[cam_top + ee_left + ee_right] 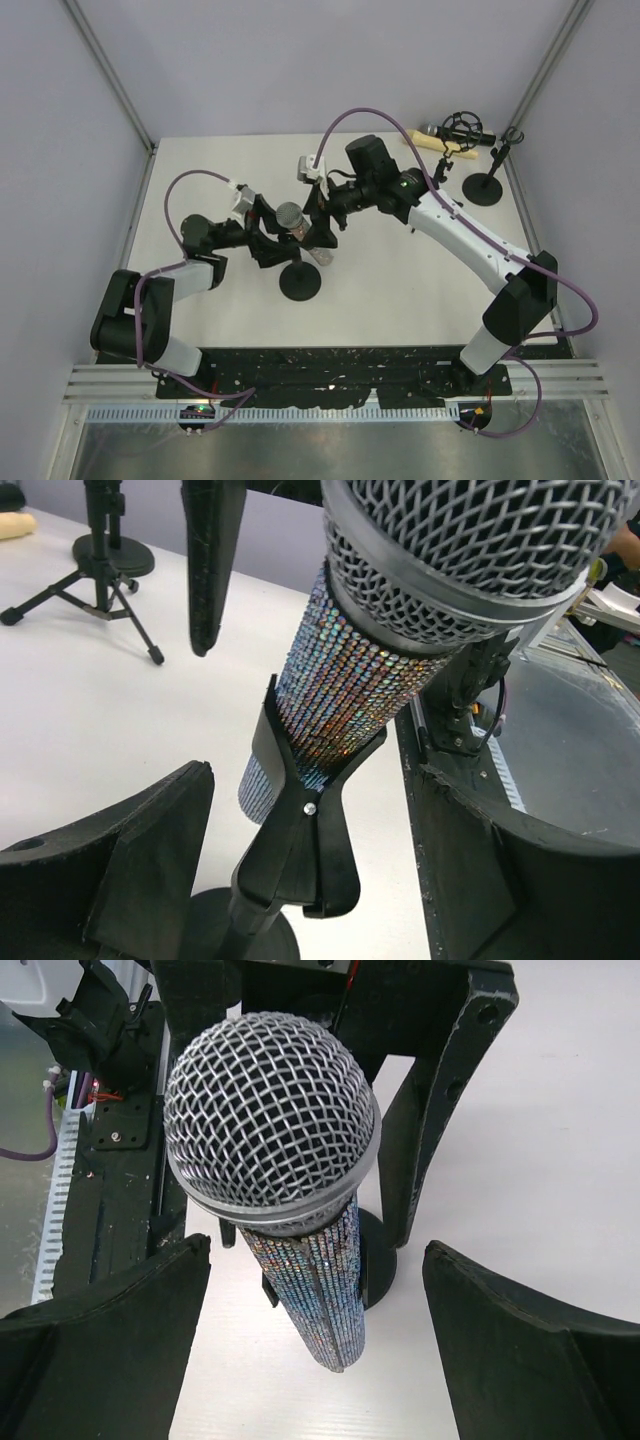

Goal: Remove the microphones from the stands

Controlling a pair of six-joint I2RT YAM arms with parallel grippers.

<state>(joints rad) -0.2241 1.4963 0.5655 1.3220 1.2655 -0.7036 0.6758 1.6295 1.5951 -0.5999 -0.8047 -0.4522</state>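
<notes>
The desk (400,290) is a flat white top with pale panels rising at its left, right and far sides. Near its middle a black stand (300,283) rests on a round flat foot. Towards the far right corner a second stand (484,187), also on a round foot, sits close to a small tripod (452,152) with spread legs. A pale yellow rounded stick lies by the tripod, near the back edge. A black plate (340,365) runs along the near edge.
</notes>
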